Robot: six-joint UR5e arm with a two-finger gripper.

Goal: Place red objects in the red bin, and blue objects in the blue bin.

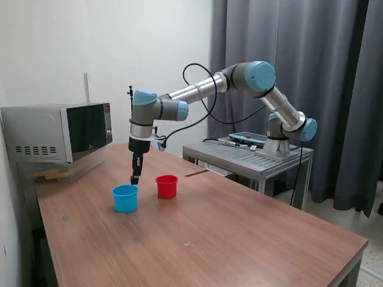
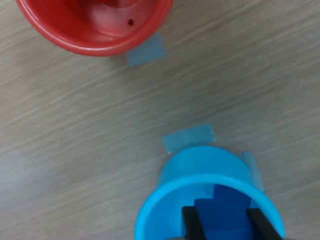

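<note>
The jaws of your gripper (image 2: 225, 224) hang over the mouth of the blue bin (image 2: 165, 205), with dark blue showing between the fingers. Whether a finger touches a cube, you cannot tell. Beyond the fingertips lie pale tape marks (image 2: 189, 137) on the wooden table (image 2: 75, 130), and farther off stands the red bin (image 2: 92, 42). Over the blue bin, see that neither finger clips the rim. Whether any cubes lie inside is unclear; the red bin's contents are cut off.

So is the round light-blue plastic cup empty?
You cannot tell; the wrist view shows dark blue between the fingers, over the mouth of the light-blue plastic cup, but not how high or low it is.
</note>
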